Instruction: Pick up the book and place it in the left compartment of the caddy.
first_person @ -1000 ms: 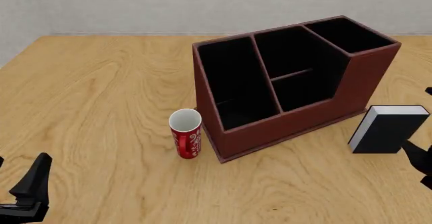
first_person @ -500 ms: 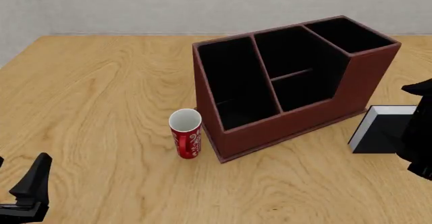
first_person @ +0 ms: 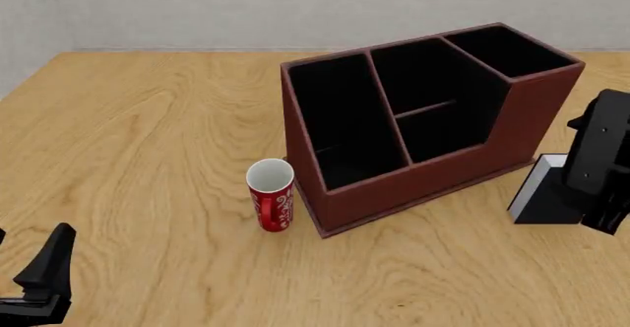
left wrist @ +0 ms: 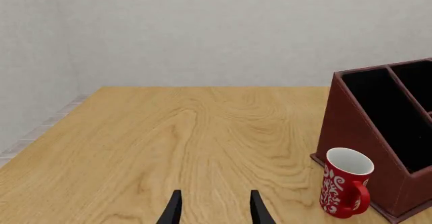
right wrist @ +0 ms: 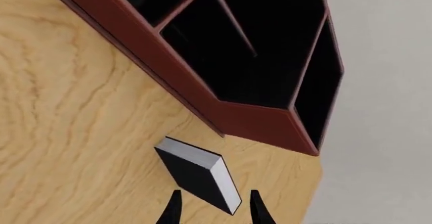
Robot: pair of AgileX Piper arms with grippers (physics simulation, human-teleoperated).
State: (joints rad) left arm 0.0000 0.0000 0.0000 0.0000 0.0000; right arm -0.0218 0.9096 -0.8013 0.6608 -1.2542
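We see the right hand (right wrist: 212,209) above the book (right wrist: 199,177), fingers (right wrist: 173,209) spread apart, one to each side of the book's near corner, not touching it. The book lies on the desk (first_person: 138,157) just under this hand, white page edges showing; in the front view the arm covers most of the book (first_person: 536,198), only its left end visible. The caddy (first_person: 423,187) stands just ahead and to the left of the right hand, beside the book but apart from it. Its left compartment (first_person: 340,124) is the slot farthest from this hand, nothing visible in it. Left hand (left wrist: 214,211) hangs low over bare desk, released, fingers parted, holding nothing. A red mug (first_person: 271,194) stands ahead and to the right of the left hand, just beside the caddy's near-left corner.
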